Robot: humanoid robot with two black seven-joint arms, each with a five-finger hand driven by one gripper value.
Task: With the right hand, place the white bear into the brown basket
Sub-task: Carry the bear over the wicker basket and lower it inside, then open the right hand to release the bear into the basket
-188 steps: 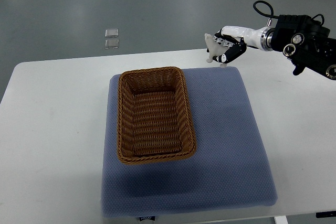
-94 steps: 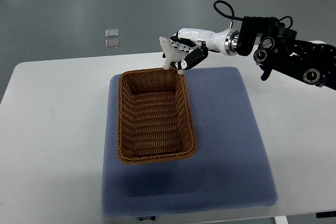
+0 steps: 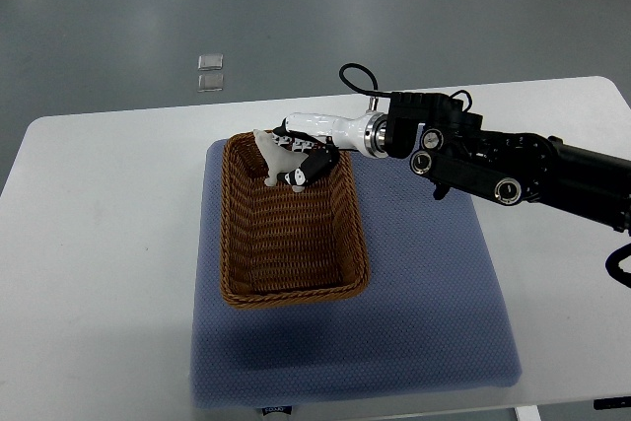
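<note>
My right hand (image 3: 294, 160) reaches in from the right and hangs over the far end of the brown wicker basket (image 3: 237, 263). Its fingers are curled around the small white bear (image 3: 274, 158), which sits just above the basket's inside near the back rim. The basket is rectangular and lies on a blue-grey cushion mat (image 3: 424, 283) in the middle of the white table (image 3: 99, 244). Nothing else shows inside the basket. My left arm does not appear.
The black and white right forearm (image 3: 483, 160) stretches across the mat's far right corner. Two small clear squares (image 3: 209, 71) lie on the grey floor beyond the table's far edge.
My right hand has carried the white bear leftward and nearer, from beyond the mat's far right corner to a spot over the basket's far end.
</note>
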